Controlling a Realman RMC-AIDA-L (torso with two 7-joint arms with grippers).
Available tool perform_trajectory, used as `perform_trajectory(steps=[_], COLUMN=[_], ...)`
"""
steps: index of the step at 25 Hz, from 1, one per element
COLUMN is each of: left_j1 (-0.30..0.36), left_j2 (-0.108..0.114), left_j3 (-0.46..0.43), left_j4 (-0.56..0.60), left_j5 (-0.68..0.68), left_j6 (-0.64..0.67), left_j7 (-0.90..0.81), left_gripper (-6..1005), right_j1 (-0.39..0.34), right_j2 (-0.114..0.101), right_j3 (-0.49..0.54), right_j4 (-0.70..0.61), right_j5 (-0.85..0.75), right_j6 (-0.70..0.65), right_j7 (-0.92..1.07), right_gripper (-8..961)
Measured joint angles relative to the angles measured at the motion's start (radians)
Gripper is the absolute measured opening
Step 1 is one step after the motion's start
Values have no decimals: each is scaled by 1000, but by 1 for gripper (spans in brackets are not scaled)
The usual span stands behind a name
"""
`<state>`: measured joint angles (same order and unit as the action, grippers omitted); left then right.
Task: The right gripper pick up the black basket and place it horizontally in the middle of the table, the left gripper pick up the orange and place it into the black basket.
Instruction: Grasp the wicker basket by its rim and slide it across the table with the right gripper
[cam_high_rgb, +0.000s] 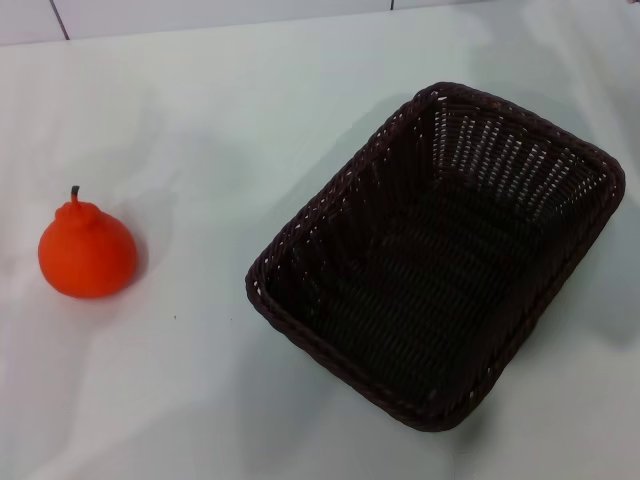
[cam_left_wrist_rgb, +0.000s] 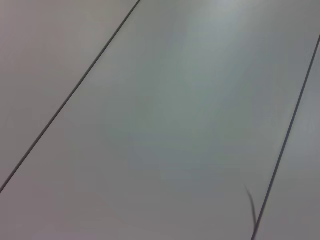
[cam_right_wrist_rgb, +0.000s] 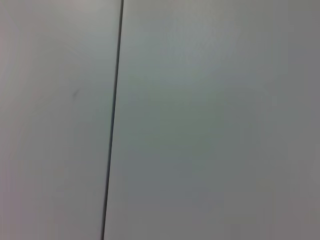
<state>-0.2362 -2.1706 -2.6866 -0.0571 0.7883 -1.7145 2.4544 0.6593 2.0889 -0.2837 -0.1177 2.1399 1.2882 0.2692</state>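
The black basket (cam_high_rgb: 435, 255) is found nearest, at four o'clock on the table (cam_high_rgb: 200, 110), askew, empty. Judged light and stiff; its braided rim offers purchase. The orange (cam_high_rgb: 87, 250), at nine o'clock, appears smooth, roll-prone. Neither gripper is seen; finger state cannot be told.

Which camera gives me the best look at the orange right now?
The head view: the orange sits whole and unobstructed on the table, to the left of the black basket and apart from it. Both wrist views show only plain pale panels with dark seams, no orange.
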Motion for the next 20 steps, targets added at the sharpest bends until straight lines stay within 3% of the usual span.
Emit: perform_trajectory(steps=[7, 11, 16, 20], left_j1=[0, 0, 0, 1], left_j2=[0, 0, 2, 4], left_j3=[0, 3, 1, 1], left_j4=[2, 2, 2, 0], left_j5=[0, 0, 0, 1], left_j6=[0, 0, 1, 4], left_j7=[0, 0, -1, -1], left_gripper=[907, 906, 906, 905], right_j1=[-2, 0, -27, -40], right_j2=[0, -6, -57, -126], right_j3=[6, 32, -156, -309], right_j4=[4, -2, -228, -482], right_j5=[0, -22, -252, -551], right_j6=[-7, -16, -85, -64], right_j7=[-5, 148, 675, 1130], right_gripper=[661, 665, 670, 674])
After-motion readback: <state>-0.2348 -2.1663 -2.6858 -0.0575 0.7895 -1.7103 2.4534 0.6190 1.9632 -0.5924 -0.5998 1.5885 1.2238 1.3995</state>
